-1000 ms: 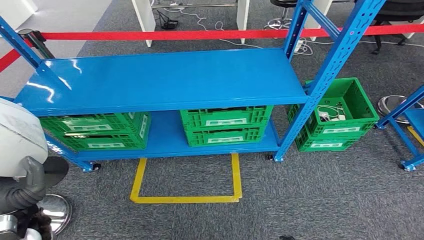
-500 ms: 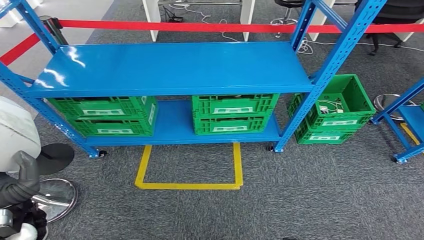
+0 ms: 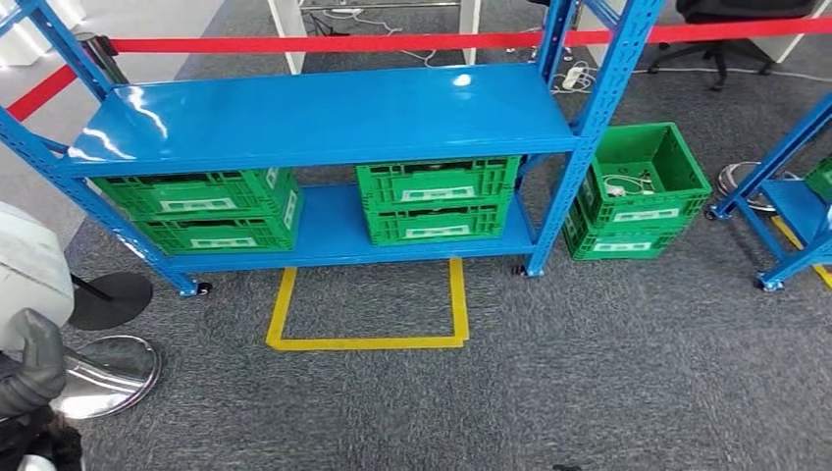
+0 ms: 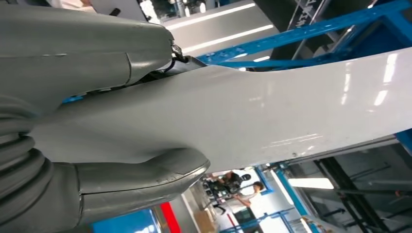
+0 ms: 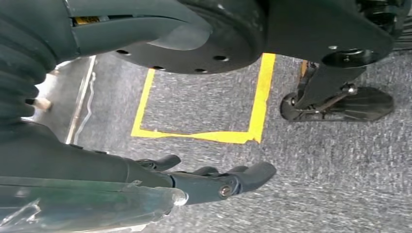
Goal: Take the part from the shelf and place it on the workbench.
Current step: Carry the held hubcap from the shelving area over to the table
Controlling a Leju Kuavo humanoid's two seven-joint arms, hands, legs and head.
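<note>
Part (image 3: 25, 260), white and curved, sits clamped in the left hand (image 3: 29, 368) at the shelf's (image 3: 324, 113) left end. Right hand (image 5: 214, 182) hangs over the floor, fingers apart, empty.

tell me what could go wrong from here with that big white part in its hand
The left hand holds a wide white part that sticks out well past it, so it may clip the blue shelf posts close by as the robot turns.

The thumb grips the part near one edge, so the sheet could slip or swing.

A round metal base sits on the carpet beside the robot's left side, a possible trip point for its feet.
</note>
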